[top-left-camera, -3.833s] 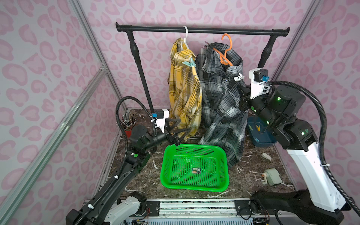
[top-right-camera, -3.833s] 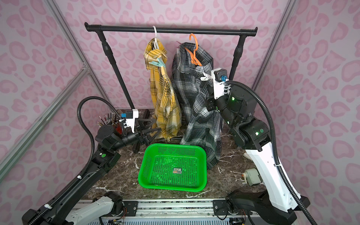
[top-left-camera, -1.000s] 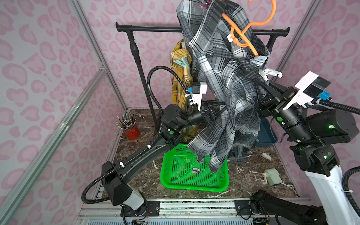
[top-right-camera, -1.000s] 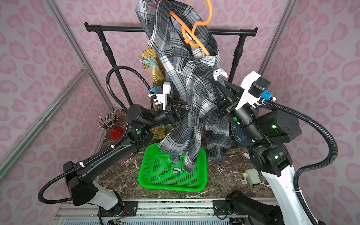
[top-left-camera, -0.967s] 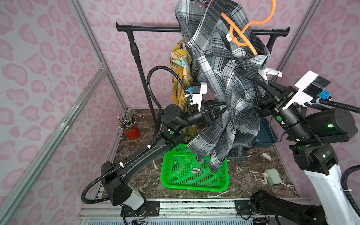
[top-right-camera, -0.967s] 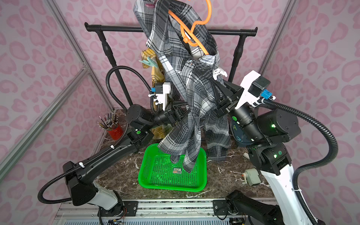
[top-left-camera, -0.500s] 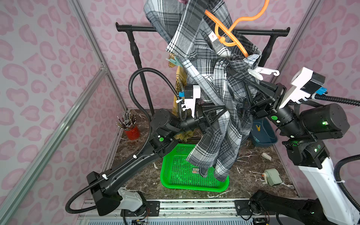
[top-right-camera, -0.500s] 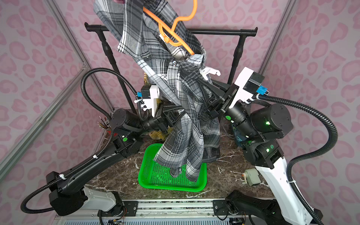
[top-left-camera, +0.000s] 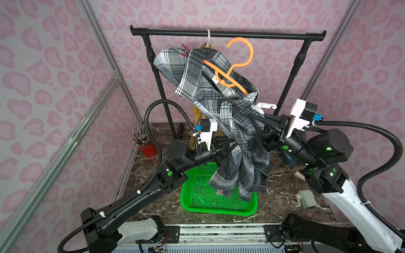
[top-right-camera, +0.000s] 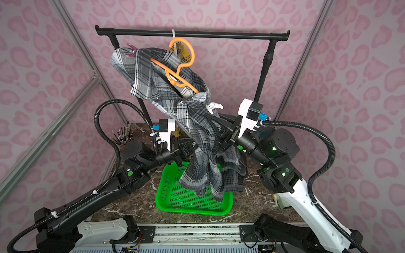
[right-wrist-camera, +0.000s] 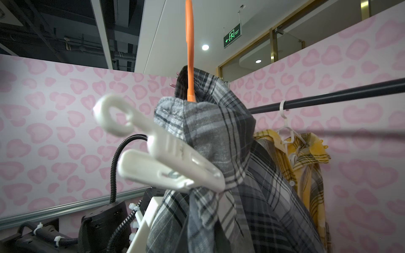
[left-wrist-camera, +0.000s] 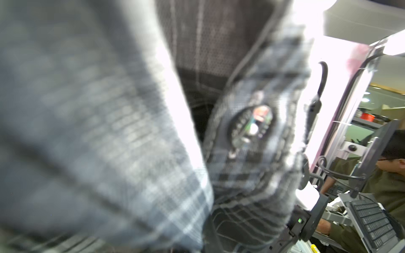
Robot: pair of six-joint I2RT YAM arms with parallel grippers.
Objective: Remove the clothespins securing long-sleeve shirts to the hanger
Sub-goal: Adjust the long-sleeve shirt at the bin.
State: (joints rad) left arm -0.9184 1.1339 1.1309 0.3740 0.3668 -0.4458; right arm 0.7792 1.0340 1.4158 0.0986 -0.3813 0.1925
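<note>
While left gripper (top-left-camera: 230,145) and right gripper (top-left-camera: 257,126) pinch the grey shirt (top-left-camera: 197,72) over the basket (top-left-camera: 219,210), hanger (right-wrist-camera: 189,54) tilts clear of rail (top-left-camera: 263,35); white clip (right-wrist-camera: 166,166) low, pink clip (top-left-camera: 184,52) high.

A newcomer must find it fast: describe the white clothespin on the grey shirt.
In front of the black rail, the grey plaid shirt sits tilted on an orange hanger. The white clothespin grips the cloth at the hanger's lower end. The other pin, at the high end, is pinkish.

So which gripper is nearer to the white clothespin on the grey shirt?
Right. The right gripper sits just below the white clothespin; the left gripper is lower, across the grey shirt.
</note>
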